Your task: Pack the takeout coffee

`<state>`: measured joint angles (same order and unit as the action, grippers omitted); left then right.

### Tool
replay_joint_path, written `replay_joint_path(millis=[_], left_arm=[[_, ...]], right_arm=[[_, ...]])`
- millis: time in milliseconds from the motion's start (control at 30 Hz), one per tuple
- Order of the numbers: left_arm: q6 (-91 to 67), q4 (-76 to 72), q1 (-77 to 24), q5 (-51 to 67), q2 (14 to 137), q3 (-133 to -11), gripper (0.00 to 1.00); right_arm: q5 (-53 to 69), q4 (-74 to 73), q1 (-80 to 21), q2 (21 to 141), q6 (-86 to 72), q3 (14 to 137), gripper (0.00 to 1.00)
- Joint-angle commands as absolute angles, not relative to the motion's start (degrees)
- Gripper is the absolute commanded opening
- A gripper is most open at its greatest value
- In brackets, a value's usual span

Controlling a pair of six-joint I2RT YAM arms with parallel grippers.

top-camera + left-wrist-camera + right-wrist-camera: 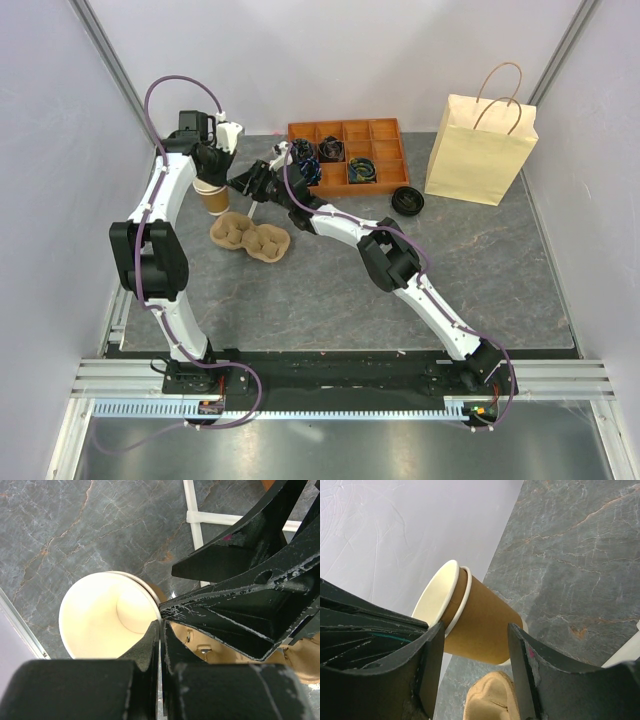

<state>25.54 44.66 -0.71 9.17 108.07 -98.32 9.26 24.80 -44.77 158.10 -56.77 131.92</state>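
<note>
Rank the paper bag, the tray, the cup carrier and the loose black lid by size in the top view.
Paper bag and tray: close; the upright bag reaches nearer the camera, so no ranking.
Then cup carrier.
Smallest: black lid.

Looks like a robotics lab test cell: plain white panels (350, 60) walling in a grey marbled tabletop (480, 270), aluminium posts (110, 50) at the corners, a slotted rail (340, 375) along the near edge, left arm (150, 260) and right arm (400, 265) bolted there. Staged with props: paper bag (480, 150), orange compartment tray (350, 155), pulp cup carrier (250, 238).
</note>
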Motion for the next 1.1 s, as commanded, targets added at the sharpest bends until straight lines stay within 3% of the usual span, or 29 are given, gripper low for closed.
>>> replay_joint_path(millis=[0, 467, 567, 833, 1067], left_arm=[[26.63, 42.71, -0.88, 10.20, 103.62, -101.95, 0.02], [26.63, 41.92, -0.88, 10.20, 103.53, -102.92, 0.02], [26.72, 40.70, -0.88, 9.32, 103.27, -102.22, 0.02], [26.46, 39.02, -0.88, 8.35, 102.57, -104.50, 0.02], [25.23, 42.44, -0.88, 11.16, 101.34, -106.52, 0.02]], right_arm=[[7.74, 22.68, -45.18, 159.78, -53.97, 132.71, 0.60], [7.38, 22.76, -45.18, 160.31, -52.38, 133.68, 0.62], [8.35, 23.90, -45.09, 159.61, -50.72, 133.94, 0.67], [16.08, 31.10, -44.03, 151.71, -35.26, 125.08, 0.96], [20.39, 41.29, -45.17, 144.94, -19.08, 113.04, 0.98]])
